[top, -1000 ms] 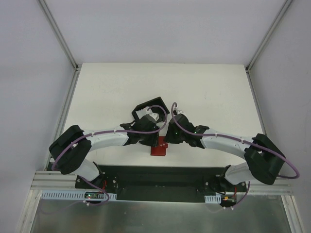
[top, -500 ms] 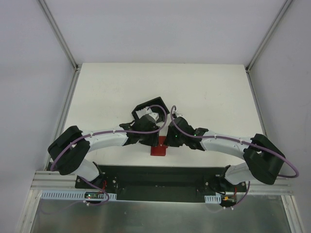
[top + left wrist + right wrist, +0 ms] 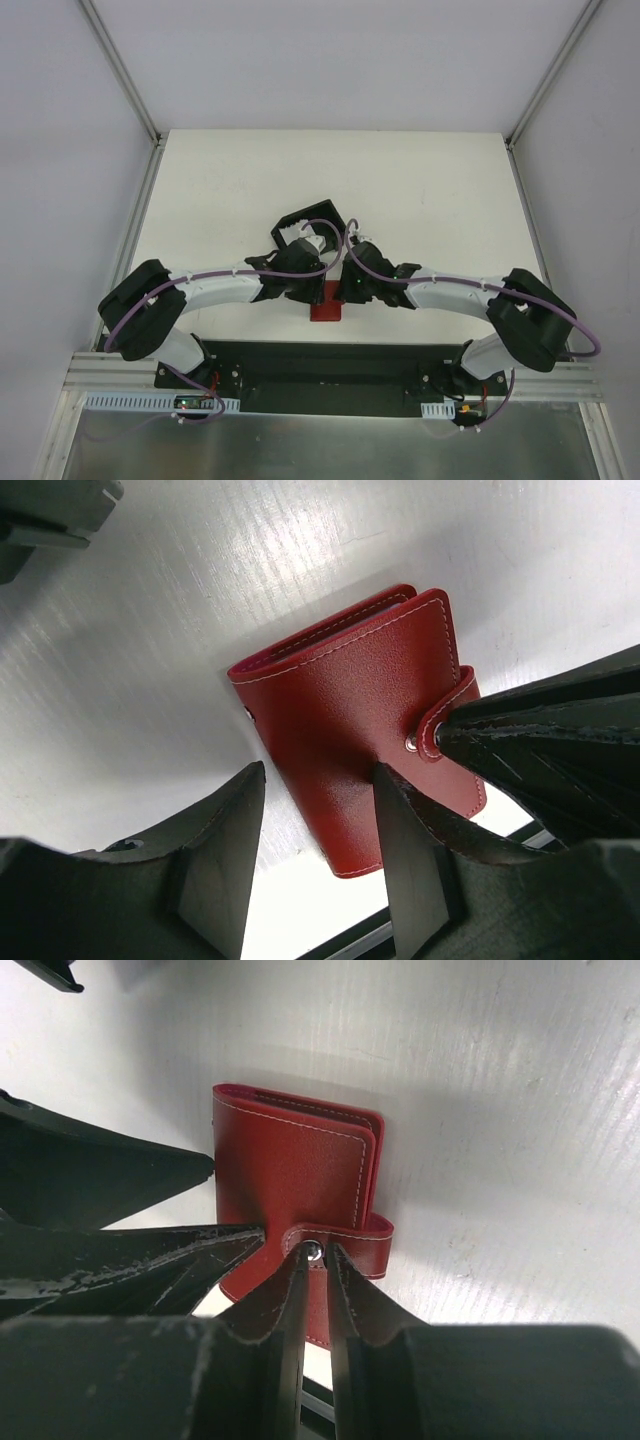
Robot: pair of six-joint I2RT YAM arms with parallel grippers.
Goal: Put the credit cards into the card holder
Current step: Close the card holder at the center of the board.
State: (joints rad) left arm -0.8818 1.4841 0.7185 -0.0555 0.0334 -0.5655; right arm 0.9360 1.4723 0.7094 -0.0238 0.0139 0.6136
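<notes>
Card holder (image 3: 326,308) lies folded at 6 o'clock on the surface (image 3: 450,190), snap tab wrapped over its front. Your right pincer (image 3: 313,1252) sits at its 2 o'clock, fingers nearly together, tips on the tab's stud (can't tell if it actually pinches). Left pincer (image 3: 318,780), at 10 o'clock, is partly open: one finger over the holder, one beside it. Black box (image 3: 300,222) stands just beyond at 12.

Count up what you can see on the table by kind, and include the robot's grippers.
Red wallet: 1
Black open-sided box: 1
Grippers: 2 (left gripper, right gripper)
Credit cards I can make out: 0
Total: 4
</notes>
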